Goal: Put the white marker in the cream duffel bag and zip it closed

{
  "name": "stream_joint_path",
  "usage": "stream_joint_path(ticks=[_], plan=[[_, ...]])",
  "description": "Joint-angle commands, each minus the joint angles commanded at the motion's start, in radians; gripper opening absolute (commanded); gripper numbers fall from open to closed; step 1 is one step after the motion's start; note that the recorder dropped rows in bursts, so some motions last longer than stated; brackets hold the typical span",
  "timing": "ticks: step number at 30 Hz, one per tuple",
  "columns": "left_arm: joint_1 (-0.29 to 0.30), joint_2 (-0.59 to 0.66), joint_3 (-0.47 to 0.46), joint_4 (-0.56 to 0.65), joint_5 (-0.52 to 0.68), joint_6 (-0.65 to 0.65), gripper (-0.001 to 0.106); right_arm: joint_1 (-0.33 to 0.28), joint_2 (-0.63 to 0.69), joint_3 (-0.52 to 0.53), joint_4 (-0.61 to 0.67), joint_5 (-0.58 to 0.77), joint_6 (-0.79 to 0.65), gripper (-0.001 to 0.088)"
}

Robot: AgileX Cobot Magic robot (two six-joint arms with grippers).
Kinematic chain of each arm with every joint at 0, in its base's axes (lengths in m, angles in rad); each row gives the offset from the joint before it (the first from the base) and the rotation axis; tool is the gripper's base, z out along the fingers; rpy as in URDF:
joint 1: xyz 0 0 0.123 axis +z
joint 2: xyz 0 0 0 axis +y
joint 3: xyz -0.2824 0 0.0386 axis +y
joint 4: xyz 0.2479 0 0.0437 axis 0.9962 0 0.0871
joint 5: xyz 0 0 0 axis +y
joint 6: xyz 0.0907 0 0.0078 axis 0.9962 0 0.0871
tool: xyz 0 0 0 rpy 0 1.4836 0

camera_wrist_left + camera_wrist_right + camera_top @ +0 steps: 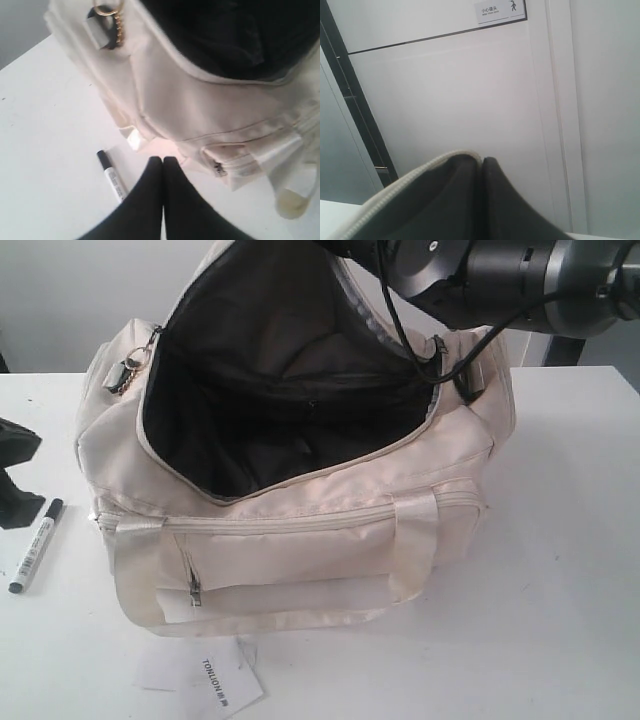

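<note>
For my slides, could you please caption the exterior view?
Open cream duffel bag on white table, white marker lying at its left.

Bright, diffuse light, shadows only faint and soft. Table [560,540] is near blown-out white, and the bag [300,550] lining reads almost black with little detail. Left wrist view is soft overall, left gripper [163,161] blurred at the lens. Right gripper [481,161] is blurred too, wall sign [500,10] sharper.

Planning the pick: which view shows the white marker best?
The exterior view: the white marker lies whole on the table beside the cream duffel bag. The left wrist view shows only its capped end, the rest hidden behind the left hand. The right wrist view shows none of it.
</note>
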Motion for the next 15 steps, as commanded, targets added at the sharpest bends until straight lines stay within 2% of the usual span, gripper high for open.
stream_joint_path(ticks=[8,12,15], plan=[[0.185,0.077,0.000,-0.018,-0.002,-0.028,0.000,0.000,0.000,0.000,0.000,0.000,0.000,0.0000],[0.225,0.120,0.000,-0.018,-0.023,-0.058,0.000,0.000,0.000,0.000,0.000,0.000,0.000,0.0000],[0.229,0.162,0.000,-0.018,-0.031,-0.058,0.000,0.000,0.000,0.000,0.000,0.000,0.000,0.0000]])
